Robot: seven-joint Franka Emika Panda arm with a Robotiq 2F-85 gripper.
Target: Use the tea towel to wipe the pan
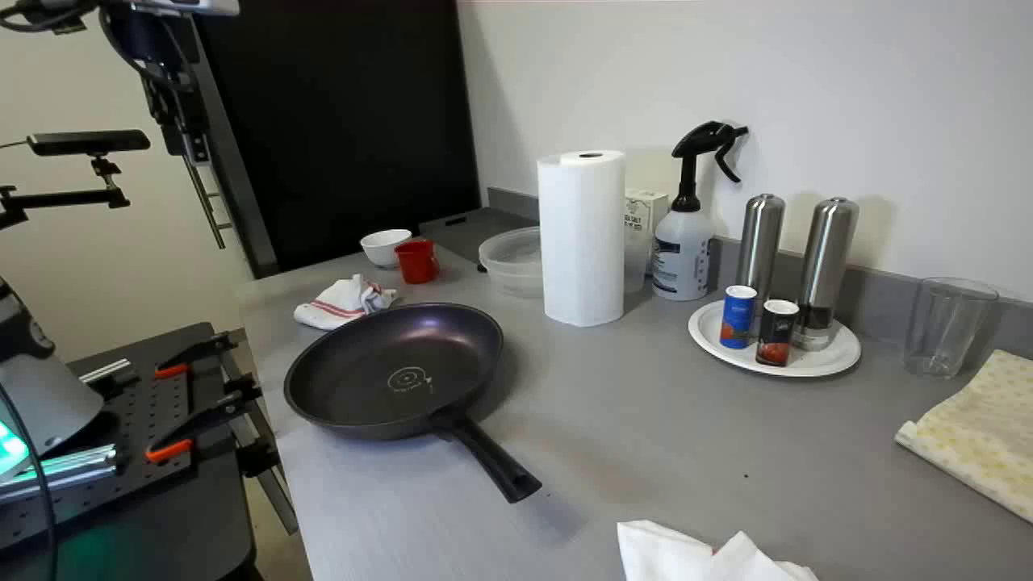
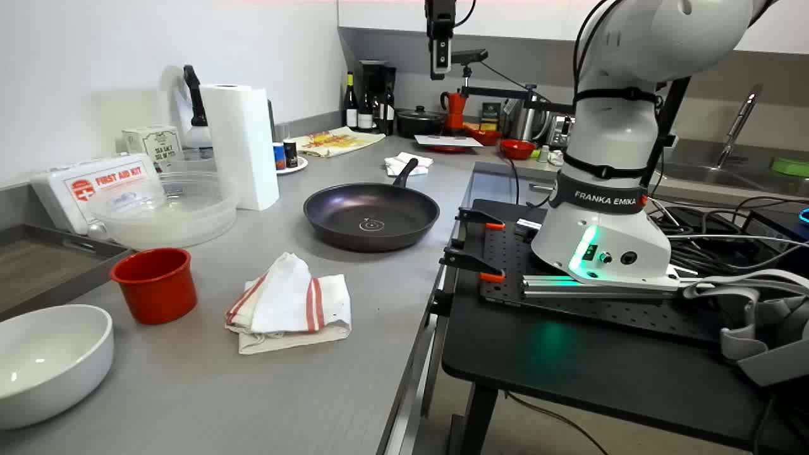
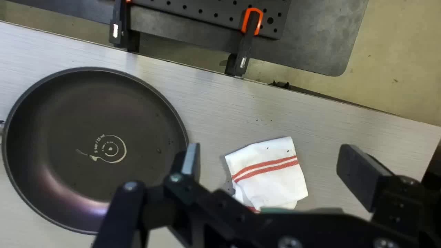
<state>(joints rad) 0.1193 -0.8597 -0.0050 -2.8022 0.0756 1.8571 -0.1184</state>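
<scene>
The tea towel, white with red stripes, lies folded and crumpled on the grey counter in both exterior views point(image 1: 343, 305) point(image 2: 287, 309). The dark frying pan sits upright beside it in both exterior views point(image 1: 387, 367) point(image 2: 373, 215). My gripper is raised well above the counter in both exterior views point(image 1: 196, 149) point(image 2: 440, 60). In the wrist view my gripper point(image 3: 270, 153) is open and empty, its fingers framing the towel point(image 3: 270, 175) below. The pan point(image 3: 93, 137) is left of the towel there, cut off at its handle; the gripper body hides the towel's lower edge.
A red cup point(image 2: 158, 287) and white bowl point(image 2: 57, 360) stand near the towel. A paper roll point(image 1: 581, 242), clear tub point(image 2: 170, 208) and spray bottle point(image 1: 682, 250) line the wall side. Another white cloth point(image 2: 407, 164) lies beyond the pan handle. Clamps point(image 3: 243, 48) sit by the counter edge.
</scene>
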